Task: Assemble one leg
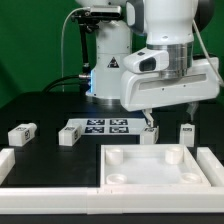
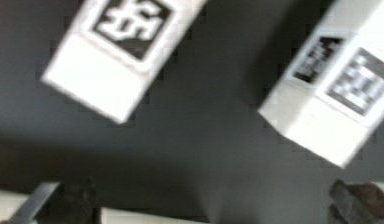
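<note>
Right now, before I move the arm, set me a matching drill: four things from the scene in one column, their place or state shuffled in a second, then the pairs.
1. gripper
2. marker board
3. large square piece
4. leftmost leg

A. farthest to the exterior view's left
B. toward the exterior view's right, corner sockets up
C. open, nothing between its fingers
D. flat on the table, carrying several tags

Pairs: 1-C, 2-D, 3-B, 4-A.

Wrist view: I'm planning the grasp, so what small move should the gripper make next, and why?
Probably shift the open gripper to centre over the nearest small white plastic tagged leg before descending: only dark table shows between its fingers, and no leg is held yet.
</note>
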`<state>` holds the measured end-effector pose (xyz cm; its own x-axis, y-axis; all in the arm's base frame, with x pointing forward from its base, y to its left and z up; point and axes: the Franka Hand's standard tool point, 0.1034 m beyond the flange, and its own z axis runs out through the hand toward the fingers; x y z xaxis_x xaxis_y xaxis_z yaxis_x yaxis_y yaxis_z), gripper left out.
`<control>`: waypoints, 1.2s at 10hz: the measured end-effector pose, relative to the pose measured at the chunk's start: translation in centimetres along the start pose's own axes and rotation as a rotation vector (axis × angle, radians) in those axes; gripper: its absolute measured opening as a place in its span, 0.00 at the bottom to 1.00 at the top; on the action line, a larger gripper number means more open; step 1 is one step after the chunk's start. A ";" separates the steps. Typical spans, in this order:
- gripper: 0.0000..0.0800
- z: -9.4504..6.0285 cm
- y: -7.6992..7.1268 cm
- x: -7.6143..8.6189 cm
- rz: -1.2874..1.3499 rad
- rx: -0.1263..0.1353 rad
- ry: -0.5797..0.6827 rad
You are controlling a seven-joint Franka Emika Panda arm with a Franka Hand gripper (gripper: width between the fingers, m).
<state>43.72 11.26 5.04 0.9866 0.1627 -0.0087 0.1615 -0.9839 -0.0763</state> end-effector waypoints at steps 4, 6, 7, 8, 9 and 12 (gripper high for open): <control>0.81 0.9 -2.8 -0.9 0.505 0.049 0.003; 0.81 0.9 -2.9 -0.8 0.496 0.052 0.003; 0.81 1.0 -2.7 -1.0 0.485 0.050 -0.025; 0.81 0.9 -2.7 -1.0 0.481 0.050 -0.025; 0.81 1.1 -2.7 -1.6 0.456 0.046 -0.076; 0.81 1.3 -2.9 -1.8 0.404 0.059 -0.307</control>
<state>41.45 13.96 4.00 0.9171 -0.2069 -0.3409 -0.2417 -0.9683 -0.0627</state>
